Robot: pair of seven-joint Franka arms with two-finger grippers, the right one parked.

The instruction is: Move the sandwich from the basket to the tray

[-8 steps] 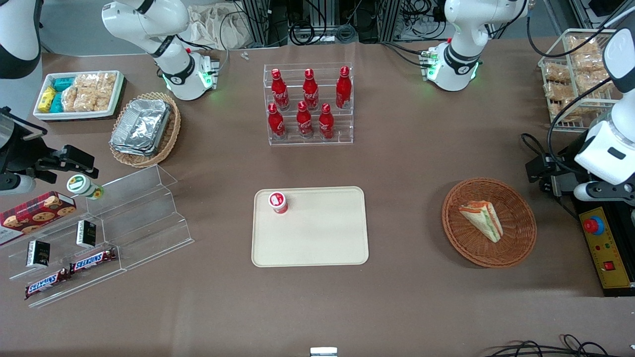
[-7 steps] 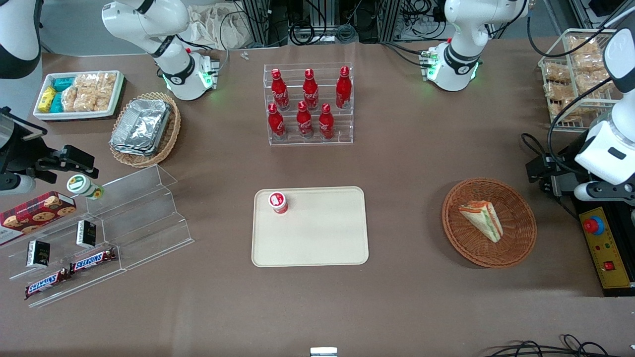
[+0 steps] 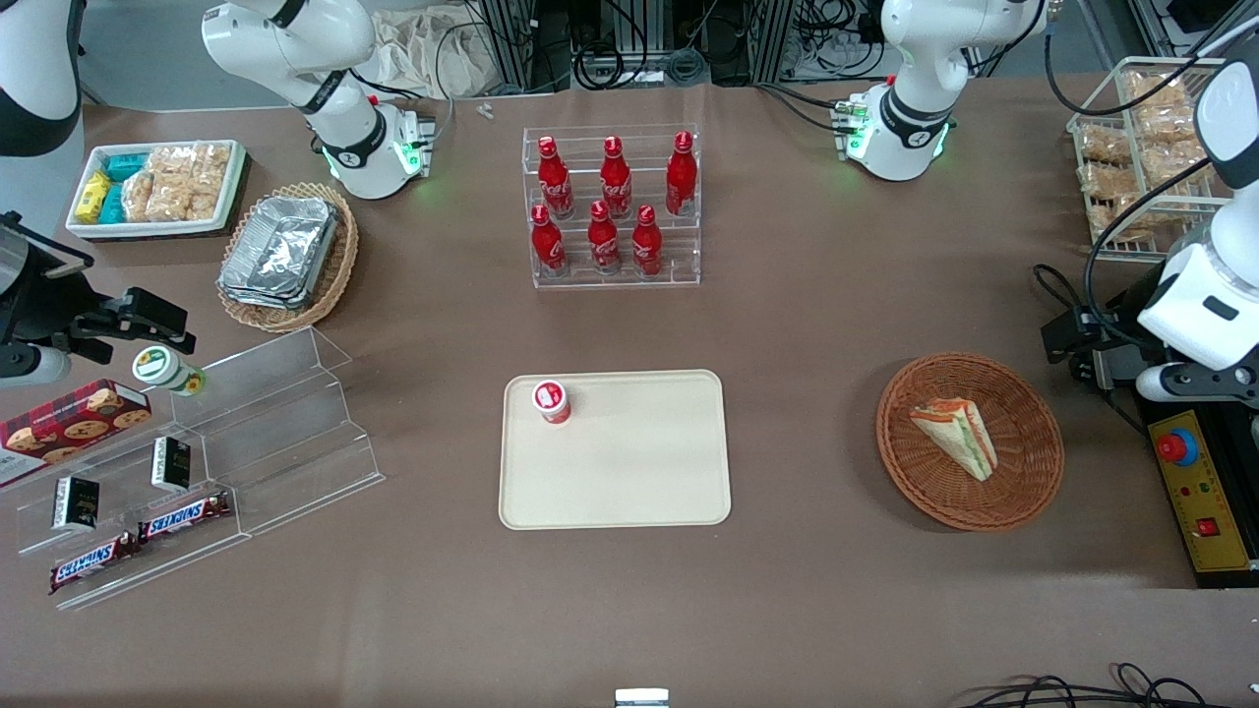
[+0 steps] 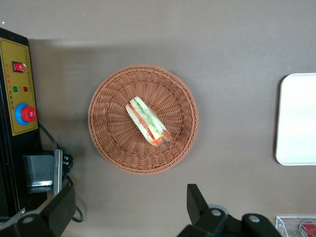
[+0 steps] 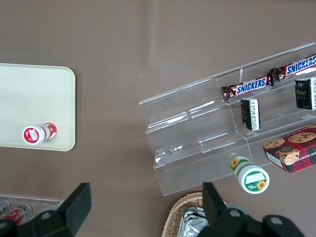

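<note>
Hovering high with my gripper (image 4: pixel 131 210) spread wide and empty, I had the sandwich (image 4: pixel 147 121) lying in the basket (image 4: pixel 106 143) below, offset from my fingers (its long axis ran diagonally), well apart from the tray (image 3: pixel 629 492).

Reddish-brown woven wicker basket (image 3: pixel 970 442) holds the sandwich (image 3: pixel 956 437): white bread, orange and green filling stripes. Black pincer (image 4: pixel 126 210), fingers wide apart, above plain grey-brown tabletop (image 3: pixel 807 295) beside the basket. Cream-beige tray (image 3: pixel 629 467), toward the parked arm's end from the basket, carries a red cup with white lid (image 3: pixel 552 401); yellow-faced control box (image 3: pixel 1200 492) with red button just beside the basket.
</note>
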